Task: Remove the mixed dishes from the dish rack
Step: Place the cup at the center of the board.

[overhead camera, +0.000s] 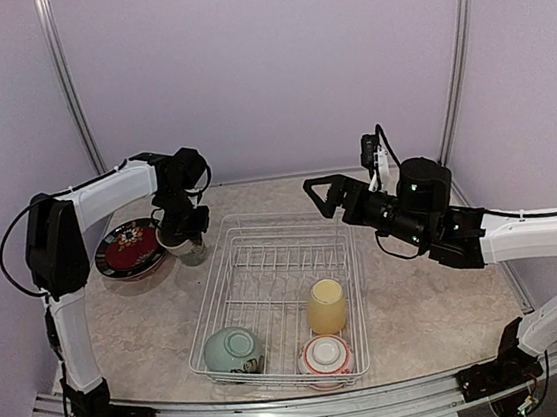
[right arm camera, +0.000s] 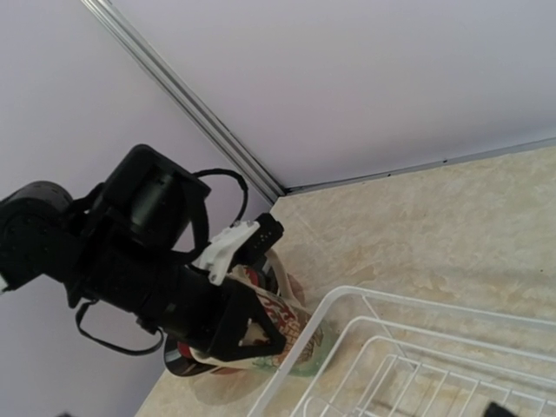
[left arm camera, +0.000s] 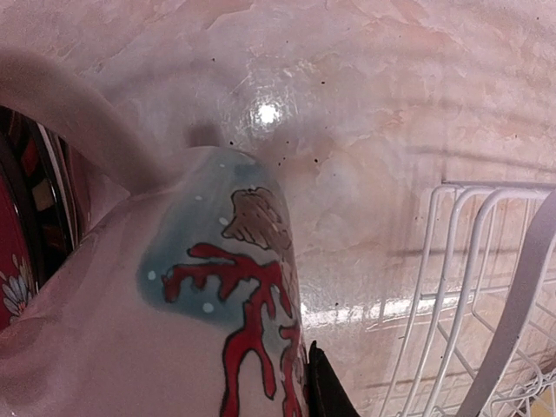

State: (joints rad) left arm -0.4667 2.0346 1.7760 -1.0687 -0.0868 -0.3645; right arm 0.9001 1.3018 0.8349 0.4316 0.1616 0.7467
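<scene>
Filling the left wrist view, the mug [left arm camera: 174, 330] shows its white side, with a red coral branch and a shell on a teal patch. One black finger [left arm camera: 326, 391] presses against its wall at the bottom edge. Seen from above, the left gripper [overhead camera: 182, 229] is clamped on the mug's rim from overhead, a hold that keeps the mug upright and would let it go straight down.

The mug is outside the rack [overhead camera: 265, 270], just beside its far left corner in the middle left of the top view. It is also close to the plate [overhead camera: 127, 249], which lies flat on the table [overhead camera: 430, 302]. Whether its base touches the table cannot be told; the right wrist view shows it low, with shadow beneath. The spot looks chosen to gather unloaded dishes on that side, clear of the rack.

The right gripper [overhead camera: 320, 199] hangs above the rack's far right corner with its jaws spread wide and nothing between them. It is probably parked there so the two arms do not cross.

Low in the top view, three dishes sit at the rack's near end: the cup [overhead camera: 326, 306], the green bowl [overhead camera: 232, 350] and the red bowl [overhead camera: 327, 356]. Both bowls seem turned over, foot rings up. The job looks partway done. The likely next move is to set the mug down and let go, and the main risk is knocking the plate beside it.
</scene>
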